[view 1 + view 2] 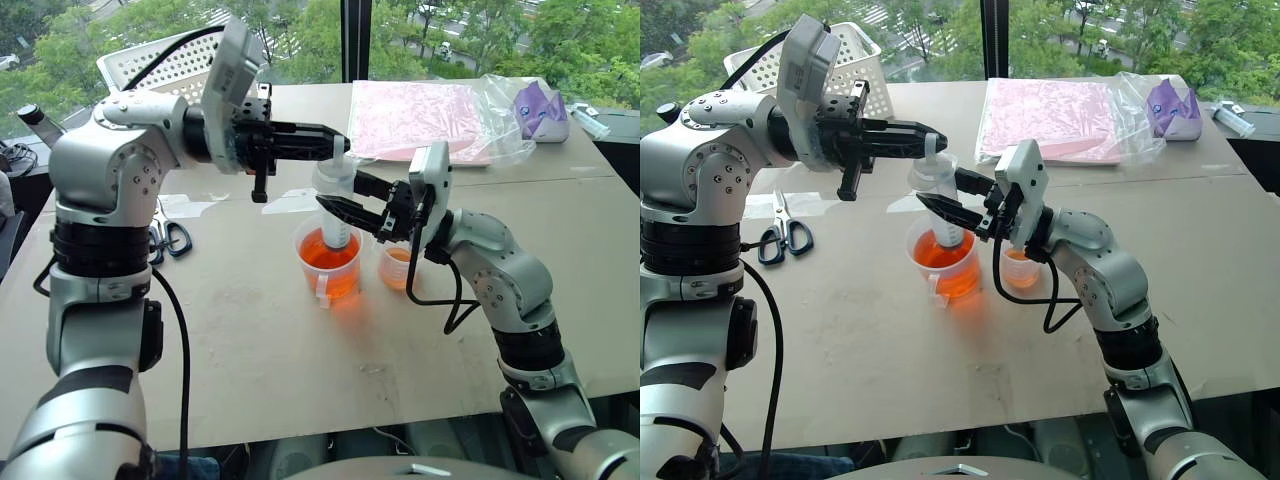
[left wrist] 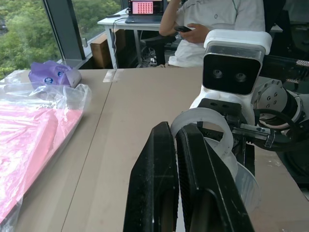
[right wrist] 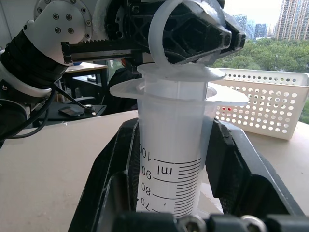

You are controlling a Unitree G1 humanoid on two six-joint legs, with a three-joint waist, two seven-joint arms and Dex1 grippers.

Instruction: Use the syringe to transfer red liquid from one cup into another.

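Standing upright, the syringe (image 1: 338, 205) dips its tip into the red liquid (image 1: 330, 262) of the wide handled cup (image 1: 329, 265) on the counter (image 1: 300, 360). The right gripper (image 1: 338, 200), reaching leftward, pinches the clear barrel; its wrist view reveals black graduation marks. The left gripper (image 1: 338, 143), held level, is pressed together at the white plunger loop (image 3: 166, 34). The small spouted cup (image 1: 397, 266) stands just beside.

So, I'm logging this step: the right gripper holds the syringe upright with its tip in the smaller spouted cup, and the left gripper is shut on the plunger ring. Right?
Not quite. In the left eye view the syringe, held by the right gripper, has its tip in the wider cup, not the smaller spouted cup. The left gripper is shut on the plunger ring.
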